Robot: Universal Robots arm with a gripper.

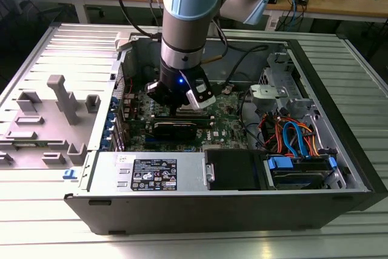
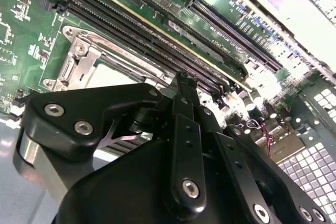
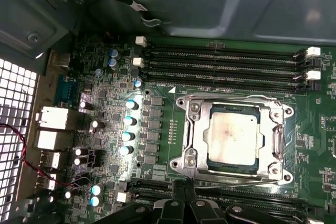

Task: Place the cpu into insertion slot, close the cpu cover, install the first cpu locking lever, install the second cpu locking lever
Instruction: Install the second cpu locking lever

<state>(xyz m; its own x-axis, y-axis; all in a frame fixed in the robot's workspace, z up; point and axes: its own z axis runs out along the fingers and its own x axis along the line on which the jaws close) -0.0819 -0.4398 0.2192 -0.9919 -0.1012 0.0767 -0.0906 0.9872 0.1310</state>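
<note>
While I hover low over the board, my gripper (image 3: 184,203) looks pinched narrow and empty. The cpu (image 3: 232,137), centre-right in the first wrist view, sits under the cpu cover (image 3: 278,142). A lever could spring loose and scrape it.

Open space above cpu cover (image 3: 234,136), memory slots (image 3: 226,64) low alongside, capacitor row (image 3: 128,127) opposite, case wall (image 3: 173,3) beyond, pincer (image 3: 184,203) near socket edge.

Cpu (image 3: 232,139) in insertion slot (image 3: 193,153), cpu cover (image 3: 275,141) down around it (memory slots (image 3: 226,64) just beside).
</note>
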